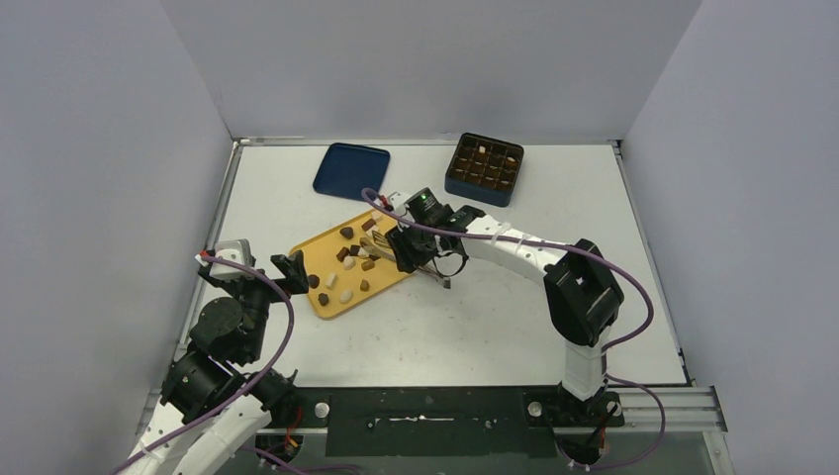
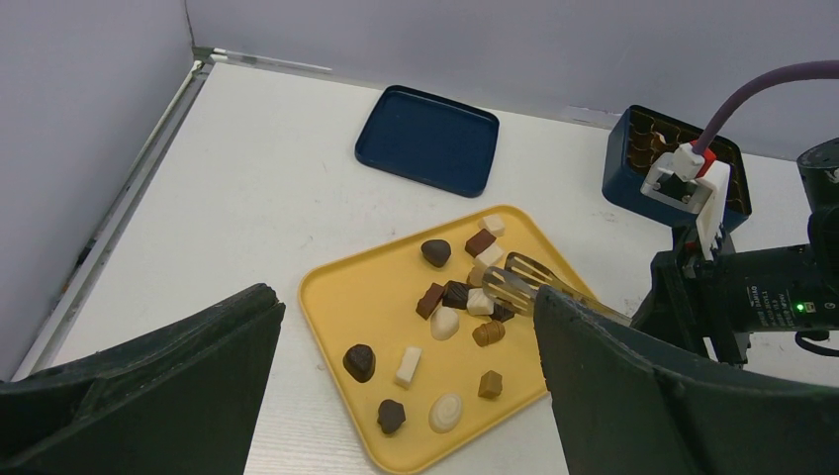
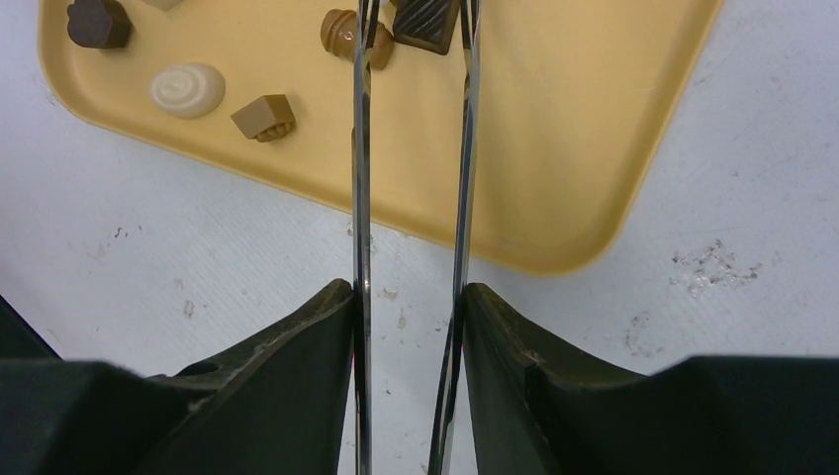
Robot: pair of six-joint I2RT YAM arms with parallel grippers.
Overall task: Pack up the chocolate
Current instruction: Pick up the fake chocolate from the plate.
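Several small chocolate pieces (image 1: 348, 260), dark, caramel and white, lie on a yellow tray (image 1: 322, 247). My right gripper (image 1: 406, 247) is shut on metal tongs (image 1: 381, 247). In the right wrist view my right gripper (image 3: 409, 292) holds the tongs (image 3: 361, 148) with their blades apart, and a dark ribbed piece (image 3: 425, 25) lies between them. The tong tips are cut off at the frame's top. In the left wrist view the tongs (image 2: 514, 282) reach into the cluster of pieces (image 2: 445, 322). My left gripper (image 1: 287, 269) is open and empty at the tray's left edge.
A dark blue gridded box (image 1: 484, 168) with a few pieces in its cells stands at the back right. Its flat blue lid (image 1: 351, 170) lies at the back, left of the box. Grey walls enclose the table on three sides.
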